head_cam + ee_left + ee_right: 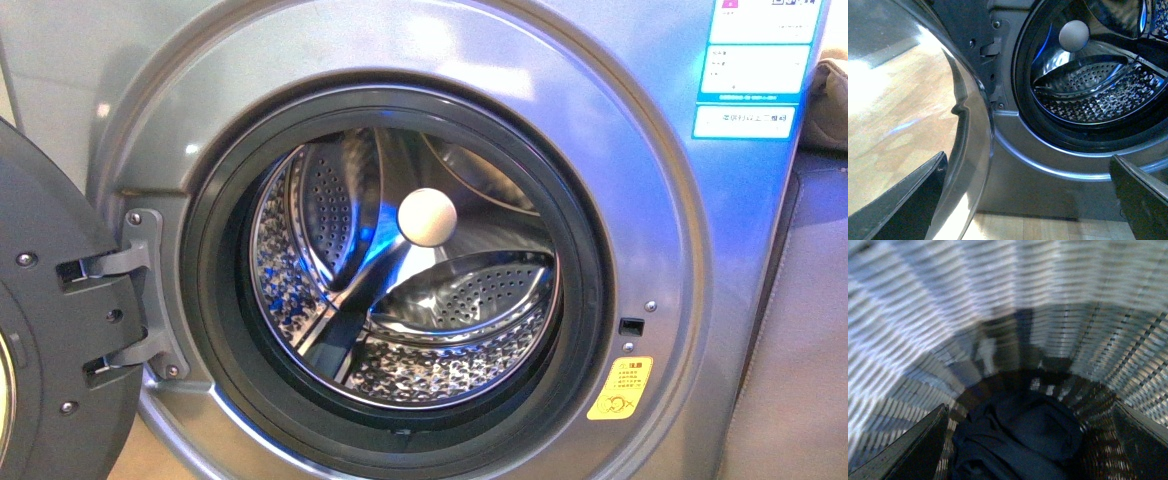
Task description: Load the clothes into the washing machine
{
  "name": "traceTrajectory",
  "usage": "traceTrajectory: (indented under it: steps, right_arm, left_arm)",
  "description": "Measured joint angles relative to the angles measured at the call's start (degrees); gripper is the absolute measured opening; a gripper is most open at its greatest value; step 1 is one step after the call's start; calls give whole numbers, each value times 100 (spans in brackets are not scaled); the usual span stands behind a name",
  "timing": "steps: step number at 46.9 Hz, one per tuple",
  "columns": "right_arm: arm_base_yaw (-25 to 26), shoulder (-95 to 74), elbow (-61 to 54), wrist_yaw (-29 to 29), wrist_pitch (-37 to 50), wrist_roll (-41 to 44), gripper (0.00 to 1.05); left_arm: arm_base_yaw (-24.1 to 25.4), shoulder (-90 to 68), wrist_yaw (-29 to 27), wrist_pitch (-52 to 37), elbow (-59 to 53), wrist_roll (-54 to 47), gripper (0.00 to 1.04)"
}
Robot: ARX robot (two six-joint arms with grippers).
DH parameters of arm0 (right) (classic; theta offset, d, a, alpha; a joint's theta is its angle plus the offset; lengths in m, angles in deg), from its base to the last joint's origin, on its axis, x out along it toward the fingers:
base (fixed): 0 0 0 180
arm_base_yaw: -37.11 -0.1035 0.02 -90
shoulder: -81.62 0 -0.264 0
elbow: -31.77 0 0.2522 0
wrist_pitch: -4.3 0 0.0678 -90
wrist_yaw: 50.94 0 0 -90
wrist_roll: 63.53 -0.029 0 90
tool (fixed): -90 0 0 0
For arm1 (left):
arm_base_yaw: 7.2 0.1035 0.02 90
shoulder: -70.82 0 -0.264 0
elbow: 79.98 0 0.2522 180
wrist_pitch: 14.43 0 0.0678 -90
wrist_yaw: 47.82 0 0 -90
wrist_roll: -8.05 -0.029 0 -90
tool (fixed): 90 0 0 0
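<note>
Outside the washing machine [650, 260], clothes [1018, 440]: dark navy heap at the bottom of a woven basket [998, 300], not yet in the drum [450, 300]. Right gripper [1029, 406]: jaws apart above the heap, probably readying a grasp. Left gripper [1028, 157]: jaws apart, empty, near the washing machine's door [50, 330], which is swung wide for loading. Drum is empty.
</note>
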Motion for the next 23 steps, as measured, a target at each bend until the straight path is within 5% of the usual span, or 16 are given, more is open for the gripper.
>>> traceTrajectory:
  steps: [23]
  right_arm:
    - [-286, -2820, 1099, -789, 181, 348, 97]
  left_arm:
    - [0, 0, 0, 0, 0, 0, 98]
